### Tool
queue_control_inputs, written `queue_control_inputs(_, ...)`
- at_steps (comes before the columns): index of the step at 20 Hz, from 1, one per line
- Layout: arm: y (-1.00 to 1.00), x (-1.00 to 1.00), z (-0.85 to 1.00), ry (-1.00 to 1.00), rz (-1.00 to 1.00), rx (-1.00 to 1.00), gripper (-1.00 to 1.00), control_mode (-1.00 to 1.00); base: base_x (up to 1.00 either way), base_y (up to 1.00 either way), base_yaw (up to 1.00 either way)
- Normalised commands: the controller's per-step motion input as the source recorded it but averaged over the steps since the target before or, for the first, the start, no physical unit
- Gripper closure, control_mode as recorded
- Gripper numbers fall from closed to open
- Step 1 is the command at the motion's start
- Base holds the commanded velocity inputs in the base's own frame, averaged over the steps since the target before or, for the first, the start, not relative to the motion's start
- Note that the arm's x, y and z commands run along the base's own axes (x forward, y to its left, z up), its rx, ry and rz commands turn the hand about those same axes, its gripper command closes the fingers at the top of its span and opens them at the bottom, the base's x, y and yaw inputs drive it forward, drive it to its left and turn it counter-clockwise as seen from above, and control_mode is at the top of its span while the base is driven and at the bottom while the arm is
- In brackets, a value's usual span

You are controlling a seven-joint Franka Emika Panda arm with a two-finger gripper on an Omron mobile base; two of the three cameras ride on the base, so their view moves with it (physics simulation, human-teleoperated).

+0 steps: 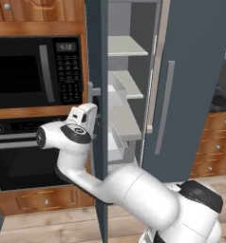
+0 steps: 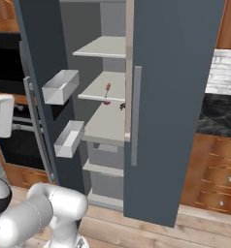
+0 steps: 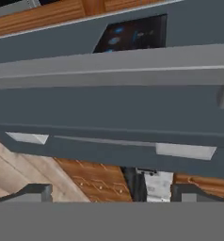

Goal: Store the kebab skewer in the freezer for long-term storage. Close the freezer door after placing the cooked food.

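Wood-fronted kitchen: our jaws, spread wide, face the freezer door's outer side at its long handle; kebab skewer lies inside, shelved.

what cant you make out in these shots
- Kebab skewer: right base view, too small to make out its chunks; whether it lies flat on the shelf is unclear.
- Gripper: hand view, tips visible near the bottom edge; contact with the freezer door can't be judged.
- Freezer interior: left base view, door edge hides the left part.
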Motion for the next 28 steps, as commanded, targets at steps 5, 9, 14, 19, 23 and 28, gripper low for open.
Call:
queue_control_inputs(5, 0.0, 0.5, -0.1, 0.0, 0.2, 0.0, -1.0, -1.0, 0.0, 0.0, 0.0)
queue_control_inputs(9, -0.11, 0.42, -0.04, 0.03, 0.18, 0.0, -1.0, -1.0, 0.0, 0.0, 0.0)
queue_control_inputs(14, -0.13, 0.31, 0.0, 0.07, 0.15, 0.0, -1.0, -1.0, 0.0, 0.0, 0.0)
queue_control_inputs(19, -0.36, 0.12, -0.02, 0.11, 0.09, 0.0, -1.0, -1.0, 0.0, 0.0, 0.0)
queue_control_inputs(23, -0.49, 0.11, -0.02, 0.13, 0.04, 0.0, -1.0, -1.0, 0.0, 0.0, 0.0)
queue_control_inputs(28, -0.88, 0.16, -0.04, 0.07, 0.0, 0.0, -1.0, -1.0, 0.0, 0.0, 0.0)
